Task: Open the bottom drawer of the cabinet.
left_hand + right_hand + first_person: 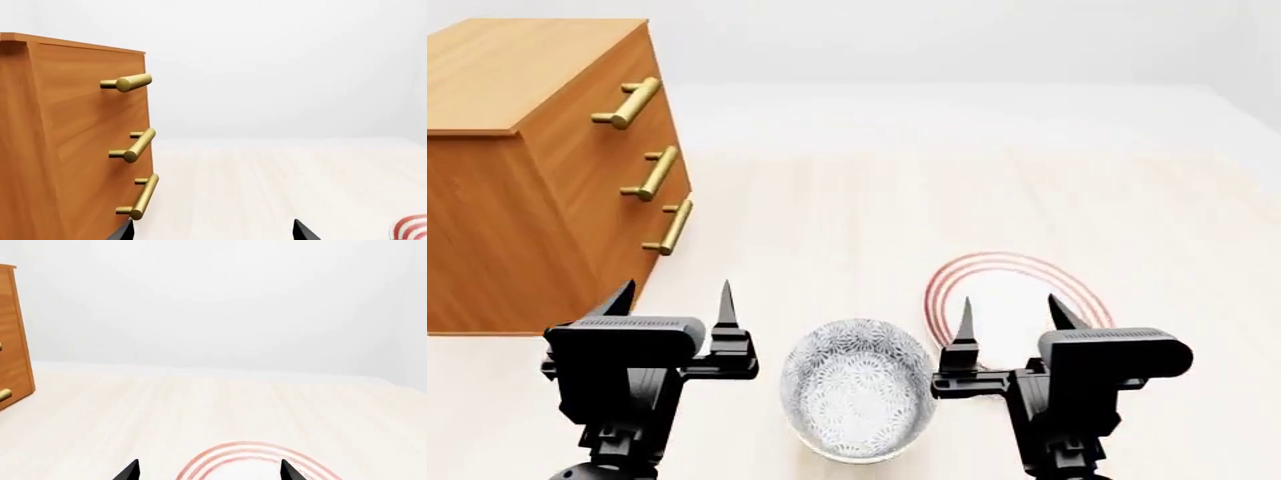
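Wooden boxy cabinet (521,190), bottom drawer (647,262) seemingly flush; left gripper (673,297), right gripper (1009,311) spread, empty.

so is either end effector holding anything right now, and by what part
Nothing is held. The left end effector and right end effector are both open and empty, short of the orange-brown wooden cabinet and its brass bar handles.

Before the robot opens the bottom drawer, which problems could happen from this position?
1. The three brass handles look alike and sit close together, so the left gripper might close on the middle one instead of the bottom drawer's handle.
2. The cabinet stands at an angle to the robot, so a pull not in line with the drawer might make it jam or shift the cabinet.
3. The bowl lies between both grippers; a swinging arm could knock it.
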You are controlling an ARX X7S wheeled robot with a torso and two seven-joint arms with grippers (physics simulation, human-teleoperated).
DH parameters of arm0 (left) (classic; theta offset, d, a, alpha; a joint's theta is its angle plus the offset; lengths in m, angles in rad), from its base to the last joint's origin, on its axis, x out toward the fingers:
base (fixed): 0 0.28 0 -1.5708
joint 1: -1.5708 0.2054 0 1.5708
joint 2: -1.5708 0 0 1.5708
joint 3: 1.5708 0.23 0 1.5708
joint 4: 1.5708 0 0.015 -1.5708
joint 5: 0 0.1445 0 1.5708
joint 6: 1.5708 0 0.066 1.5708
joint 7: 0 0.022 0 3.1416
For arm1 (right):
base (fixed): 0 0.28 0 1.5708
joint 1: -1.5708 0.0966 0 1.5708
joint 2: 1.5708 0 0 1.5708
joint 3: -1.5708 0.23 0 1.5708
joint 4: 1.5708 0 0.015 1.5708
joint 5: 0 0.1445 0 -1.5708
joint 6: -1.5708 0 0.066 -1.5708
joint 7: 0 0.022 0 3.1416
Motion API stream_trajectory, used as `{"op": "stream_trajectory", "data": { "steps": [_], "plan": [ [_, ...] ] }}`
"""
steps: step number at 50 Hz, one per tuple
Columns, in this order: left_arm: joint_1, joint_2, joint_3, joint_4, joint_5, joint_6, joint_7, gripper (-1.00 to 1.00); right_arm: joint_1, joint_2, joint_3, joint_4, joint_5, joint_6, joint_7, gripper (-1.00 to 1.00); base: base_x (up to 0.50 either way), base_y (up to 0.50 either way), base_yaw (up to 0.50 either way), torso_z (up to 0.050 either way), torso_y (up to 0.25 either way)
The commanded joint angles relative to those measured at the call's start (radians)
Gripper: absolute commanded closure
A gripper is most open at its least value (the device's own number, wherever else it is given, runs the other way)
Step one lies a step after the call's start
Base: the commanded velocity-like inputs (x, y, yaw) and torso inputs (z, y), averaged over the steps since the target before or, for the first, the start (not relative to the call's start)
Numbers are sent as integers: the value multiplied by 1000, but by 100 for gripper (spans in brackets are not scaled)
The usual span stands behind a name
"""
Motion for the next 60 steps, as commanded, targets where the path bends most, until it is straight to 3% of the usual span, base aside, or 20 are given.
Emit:
{"op": "stream_trajectory", "data": {
  "steps": [1,17,30,37,41,60],
  "plan": [
    [0,-5,2,-2,-7,2,-7,-100,2,7,-8,9,3,-4,7,-100,500,0,0,0,0],
    [-1,-12,4,-3,-17,4,-16,-100,6,13,-15,20,11,-7,18,-100,496,0,0,0,1],
    [-29,-20,25,-14,-3,-40,-41,-100,10,19,-27,23,5,-6,33,-100,0,0,0,0,0],
    [-90,-69,154,-31,119,-107,-77,-100,15,23,-32,31,5,-2,39,-100,0,0,0,0,0],
    [-161,-102,264,-136,240,-126,-116,-100,17,24,-36,39,6,-1,41,-100,0,0,0,0,0],
    [-449,-117,444,-488,390,-335,-109,-100,20,31,-43,55,15,-11,48,-100,0,0,0,0,0]
  ]
}}
